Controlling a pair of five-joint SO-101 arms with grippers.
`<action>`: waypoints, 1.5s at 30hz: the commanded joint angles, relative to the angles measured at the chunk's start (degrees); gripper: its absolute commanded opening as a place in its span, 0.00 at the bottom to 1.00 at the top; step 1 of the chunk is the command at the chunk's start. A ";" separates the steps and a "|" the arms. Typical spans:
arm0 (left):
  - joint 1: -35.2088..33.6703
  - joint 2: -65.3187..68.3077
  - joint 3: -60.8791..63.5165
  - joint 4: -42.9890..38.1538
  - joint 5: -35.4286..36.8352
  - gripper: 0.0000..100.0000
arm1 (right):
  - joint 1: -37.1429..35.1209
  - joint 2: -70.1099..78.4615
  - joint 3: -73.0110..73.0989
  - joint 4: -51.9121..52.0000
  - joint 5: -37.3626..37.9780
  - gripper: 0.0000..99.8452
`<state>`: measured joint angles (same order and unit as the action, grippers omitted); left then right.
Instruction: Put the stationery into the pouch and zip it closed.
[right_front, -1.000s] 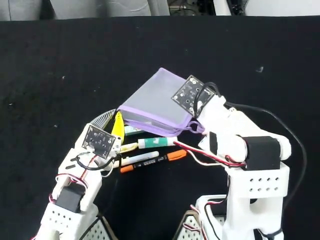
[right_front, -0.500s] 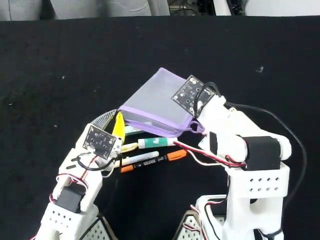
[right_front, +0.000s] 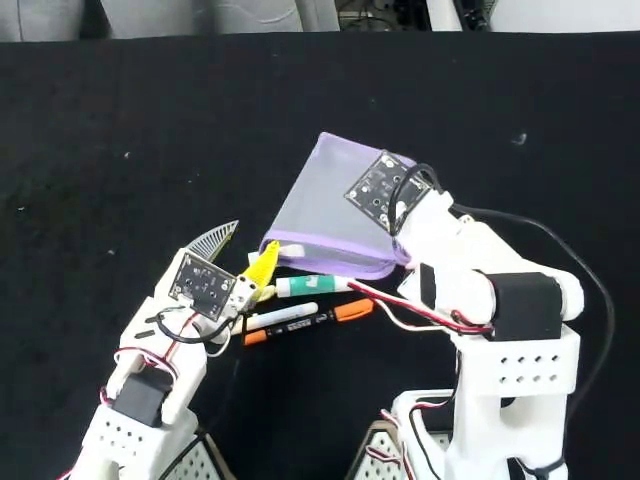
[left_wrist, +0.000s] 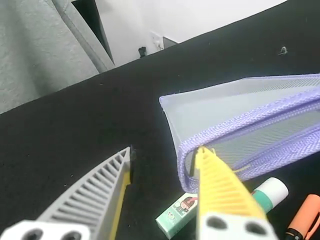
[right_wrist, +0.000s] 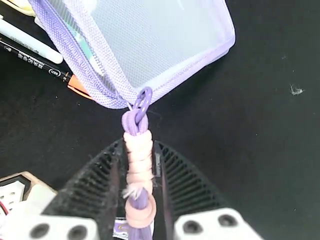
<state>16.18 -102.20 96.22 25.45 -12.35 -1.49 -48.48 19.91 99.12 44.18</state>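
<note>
Purple pouch (right_front: 320, 200) cord (right_wrist: 138, 167) in R gripper (right_wrist: 138, 146); L gripper (left_wrist: 165, 152) spread

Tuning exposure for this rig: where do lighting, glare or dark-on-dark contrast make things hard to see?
High view: even light, but the right arm's white parts are blown out; the black-barrelled pen nearly merges with the black table. Right wrist view: dark jaws of the right gripper blend into the table, the purple pouch stands out. Left wrist view: bright wall behind, pouch evenly lit.
</note>
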 joint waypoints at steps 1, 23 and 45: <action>1.10 0.00 1.19 -0.53 0.79 0.22 | -0.62 -1.71 -3.47 0.44 -0.70 0.01; 3.30 32.44 -9.63 -14.42 6.86 0.22 | -0.97 -8.92 -1.36 0.44 -0.62 0.01; 6.37 59.69 -22.02 -31.65 14.33 0.22 | -0.70 -9.27 6.20 -5.27 -0.44 0.01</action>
<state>20.66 -43.38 76.62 -2.33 1.63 -1.49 -56.75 26.51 95.25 44.18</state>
